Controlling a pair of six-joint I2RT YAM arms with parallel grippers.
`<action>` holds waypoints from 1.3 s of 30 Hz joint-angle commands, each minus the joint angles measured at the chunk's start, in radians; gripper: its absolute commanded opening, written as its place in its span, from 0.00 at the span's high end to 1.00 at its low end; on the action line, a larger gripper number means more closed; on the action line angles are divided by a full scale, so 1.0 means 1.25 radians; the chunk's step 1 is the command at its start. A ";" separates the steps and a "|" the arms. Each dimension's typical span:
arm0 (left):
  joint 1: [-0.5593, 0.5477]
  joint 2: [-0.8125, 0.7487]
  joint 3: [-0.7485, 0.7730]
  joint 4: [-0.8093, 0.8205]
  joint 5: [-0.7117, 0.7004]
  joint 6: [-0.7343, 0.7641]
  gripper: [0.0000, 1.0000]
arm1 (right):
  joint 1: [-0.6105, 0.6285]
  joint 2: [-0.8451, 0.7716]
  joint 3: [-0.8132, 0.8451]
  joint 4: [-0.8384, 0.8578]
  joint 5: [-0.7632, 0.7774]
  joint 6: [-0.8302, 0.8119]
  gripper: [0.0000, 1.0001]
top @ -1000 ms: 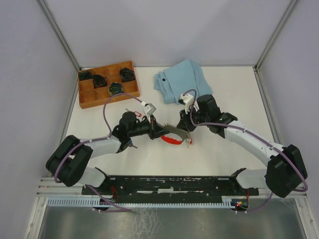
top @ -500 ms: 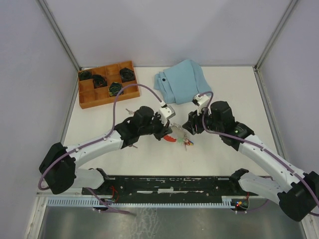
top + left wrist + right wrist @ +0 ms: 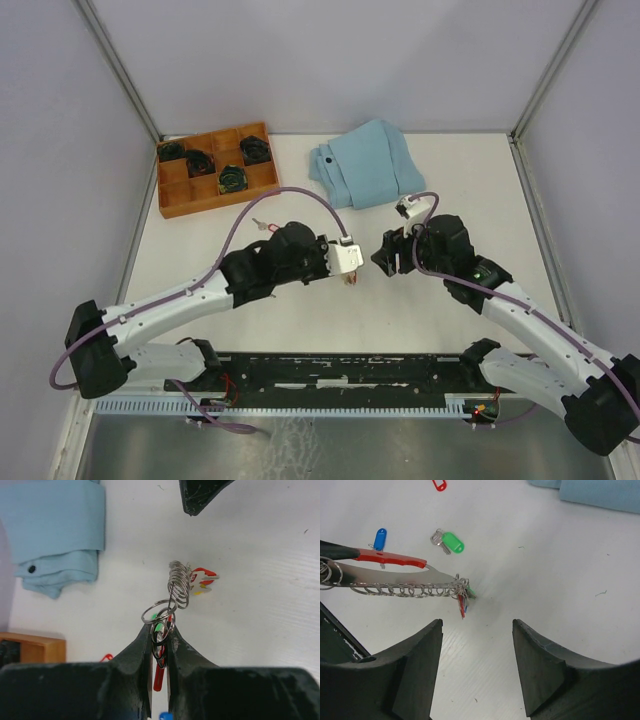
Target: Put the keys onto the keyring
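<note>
My left gripper (image 3: 160, 631) is shut on the near end of the keyring (image 3: 179, 586), pinching its red strip and a few loops. The keyring is held above the table. In the right wrist view the keyring (image 3: 402, 587) runs in from the left as a red handle over a silvery strip of loops. Several keys (image 3: 463, 599) with coloured tags hang from its far end. My right gripper (image 3: 477, 627) stands open just short of that end, nothing between its fingers. Loose keys lie on the table: a green-tagged one (image 3: 451, 542), a blue-tagged one (image 3: 380, 538) and a red-tagged one (image 3: 438, 484).
A folded light-blue cloth (image 3: 363, 164) lies at the back centre. A wooden compartment tray (image 3: 216, 170) with dark items stands at the back left. From above, the left wrist hides most of the keyring, and my right gripper (image 3: 388, 257) faces it from the right.
My right gripper has opened and drawn back a little from the keyring's end. The left arm has risen a little and turned its wrist while keeping hold of the keyring.
</note>
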 commanded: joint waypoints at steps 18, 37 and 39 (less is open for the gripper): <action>-0.036 -0.224 -0.365 0.638 -0.047 0.379 0.97 | 0.001 0.008 -0.051 0.159 -0.110 0.137 0.37; -0.035 -0.332 -0.410 0.615 0.048 0.398 0.97 | -0.134 0.018 -0.116 0.430 -0.410 0.222 0.55; -0.035 -0.334 -0.408 0.614 0.061 0.390 0.97 | -0.147 0.026 -0.117 0.456 -0.431 0.235 0.57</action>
